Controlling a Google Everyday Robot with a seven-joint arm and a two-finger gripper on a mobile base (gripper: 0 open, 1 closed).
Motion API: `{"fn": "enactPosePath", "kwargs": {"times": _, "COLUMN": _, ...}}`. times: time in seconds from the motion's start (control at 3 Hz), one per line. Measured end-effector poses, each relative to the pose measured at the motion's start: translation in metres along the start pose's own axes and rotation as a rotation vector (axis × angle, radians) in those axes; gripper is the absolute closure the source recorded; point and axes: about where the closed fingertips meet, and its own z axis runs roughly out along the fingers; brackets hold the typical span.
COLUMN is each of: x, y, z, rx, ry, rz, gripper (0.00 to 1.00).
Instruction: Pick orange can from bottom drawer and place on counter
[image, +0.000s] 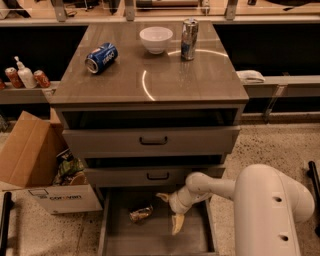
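Observation:
The orange can lies on its side on the grey floor of the open bottom drawer, left of centre. My gripper is inside the drawer, just right of the can, with its two pale fingers spread apart and nothing between them. One fingertip points up-left, the other points down. The gripper does not touch the can. The counter is the glossy grey-brown top of the cabinet, above the drawers.
On the counter lie a blue can, a white bowl and a tall silver-and-blue can. Two drawers with black handles sit slightly open above. A cardboard box stands at the left. My white arm fills the lower right.

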Motion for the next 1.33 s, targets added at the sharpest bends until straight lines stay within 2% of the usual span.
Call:
{"fn": "enactPosePath", "kwargs": {"times": 0.67, "x": -0.015, "y": -0.007, "z": 0.033, "rx": 0.024, "ry": -0.036, "rz": -0.041, "gripper": 0.0}}
{"fn": "enactPosePath", "kwargs": {"times": 1.0, "x": -0.019, "y": -0.024, "z": 0.064, "rx": -0.006, "ry": -0.098, "rz": -0.048, "gripper": 0.0}}
{"fn": "enactPosePath", "kwargs": {"times": 1.33, "x": -0.019, "y": -0.024, "z": 0.065, "rx": -0.006, "ry": -0.101, "rz": -0.047, "gripper": 0.0}}
